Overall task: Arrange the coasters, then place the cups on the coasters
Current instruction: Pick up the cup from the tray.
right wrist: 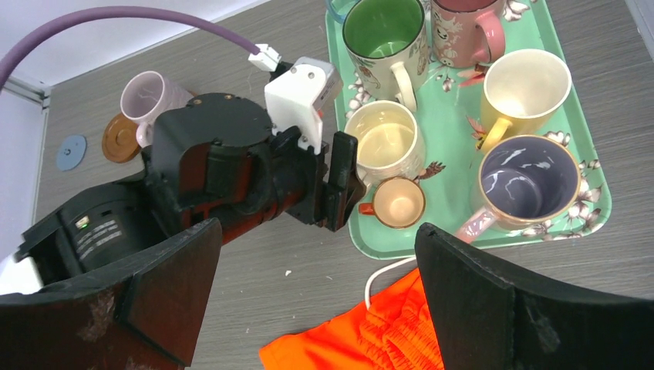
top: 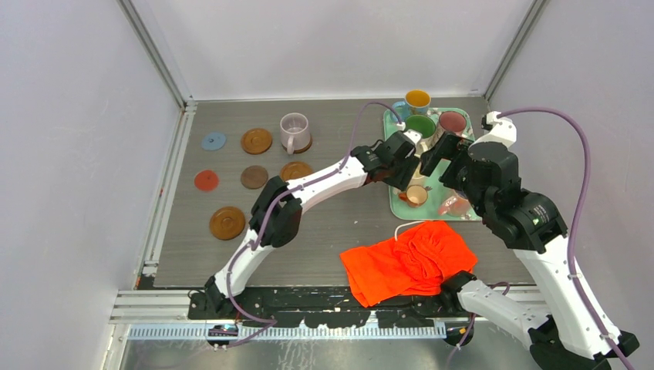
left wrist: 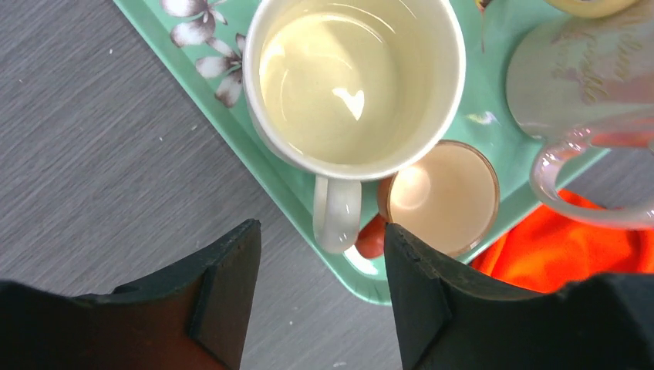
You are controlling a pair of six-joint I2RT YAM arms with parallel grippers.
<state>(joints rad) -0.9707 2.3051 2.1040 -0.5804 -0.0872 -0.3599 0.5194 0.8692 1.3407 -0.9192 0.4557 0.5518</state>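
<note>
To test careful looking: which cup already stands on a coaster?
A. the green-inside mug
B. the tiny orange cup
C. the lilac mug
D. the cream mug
C: the lilac mug sits on a brown wooden coaster, apart from the teal tray where the other cups stand.

Grey table [top: 339, 231] carries scattered round coasters [top: 256, 140], a teal tray [right wrist: 455, 100] and an orange cloth [top: 409, 262]

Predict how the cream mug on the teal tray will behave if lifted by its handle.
Its glossy glaze suggests the cream mug is rigid, probably slippery and breakable. Held only by its thin handle, it may tilt. It looks empty, so likely fairly light.
</note>
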